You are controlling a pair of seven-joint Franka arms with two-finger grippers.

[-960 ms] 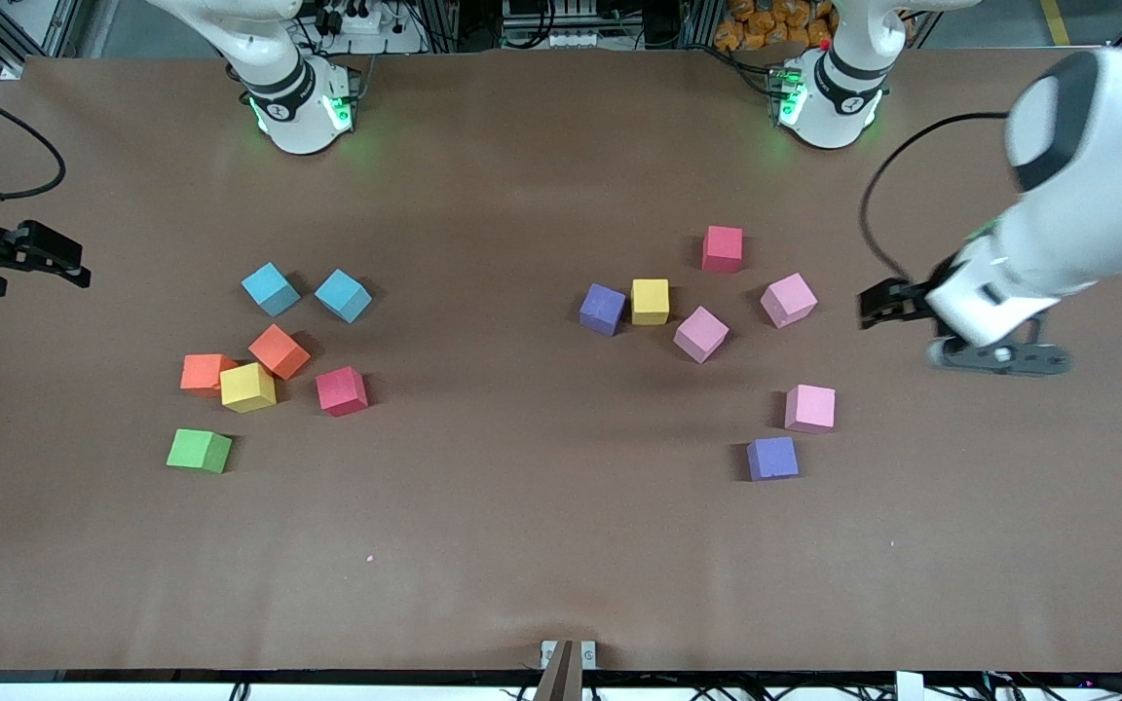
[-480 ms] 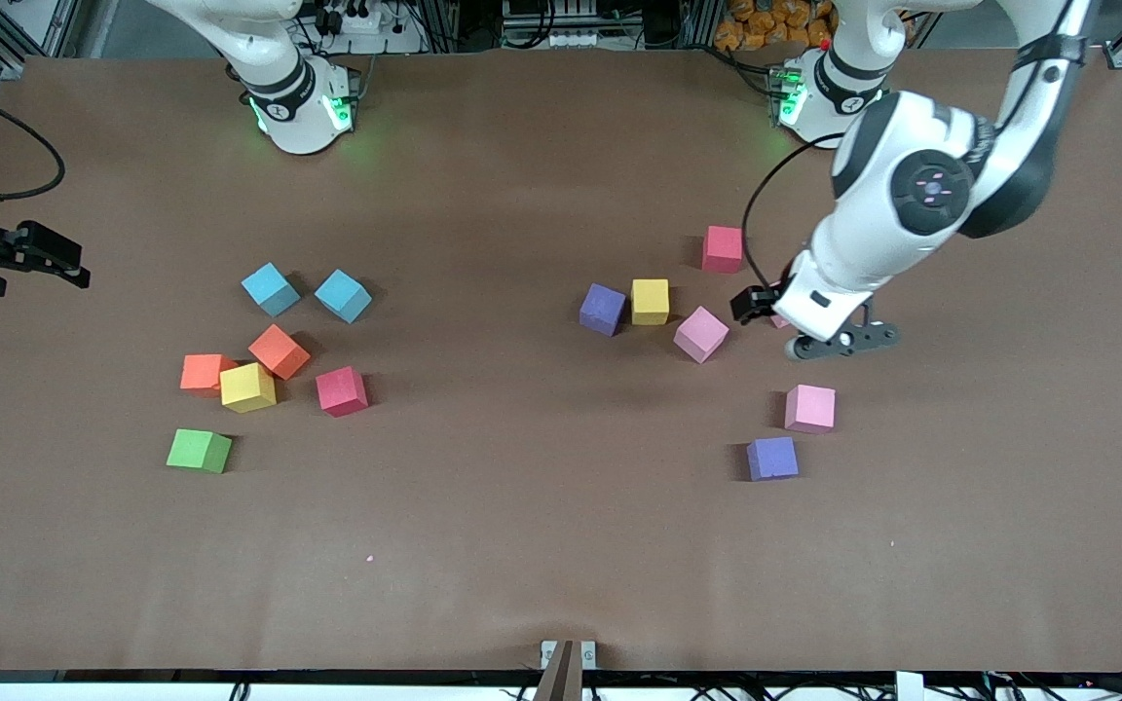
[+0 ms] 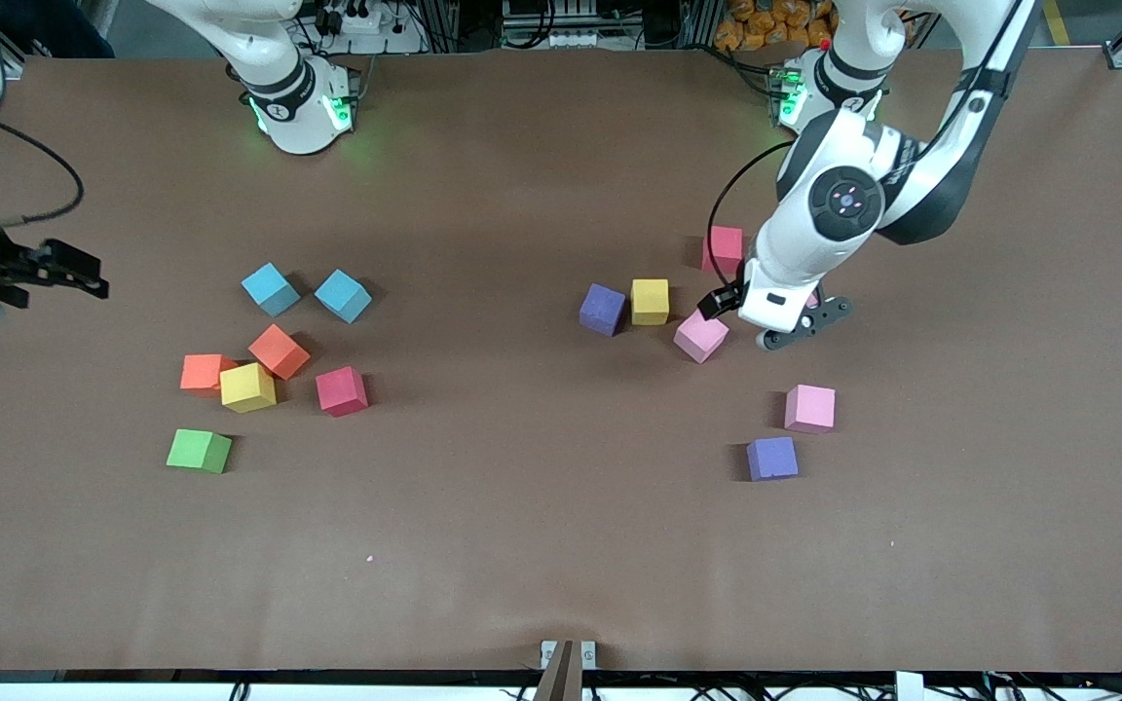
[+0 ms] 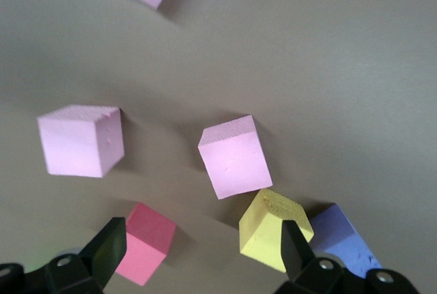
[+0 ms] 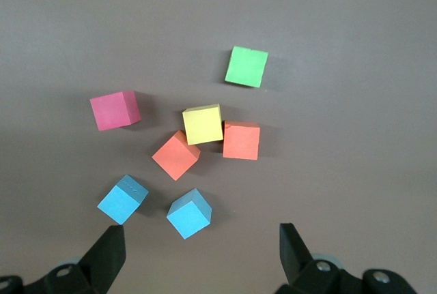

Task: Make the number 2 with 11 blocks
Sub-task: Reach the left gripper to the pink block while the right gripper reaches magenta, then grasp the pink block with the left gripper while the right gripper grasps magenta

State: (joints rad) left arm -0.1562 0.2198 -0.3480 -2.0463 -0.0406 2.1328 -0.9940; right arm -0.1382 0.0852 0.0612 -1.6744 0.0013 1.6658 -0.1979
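Presently, the fourteen small matte cubes lie scattered, no digit formed. Left gripper (image 3: 729,310), fingers spread wide and empty, hangs over the pink matte cube (image 3: 701,334) beside the yellow cube (image 3: 650,301) and purple cube (image 3: 603,310). Right gripper (image 3: 84,276), likewise wide open and empty, waits over the right arm's end of the brown table (image 3: 522,545).

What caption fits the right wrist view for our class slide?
Open right gripper over seven loose cubes: two blue, two orange, yellow, red, green.
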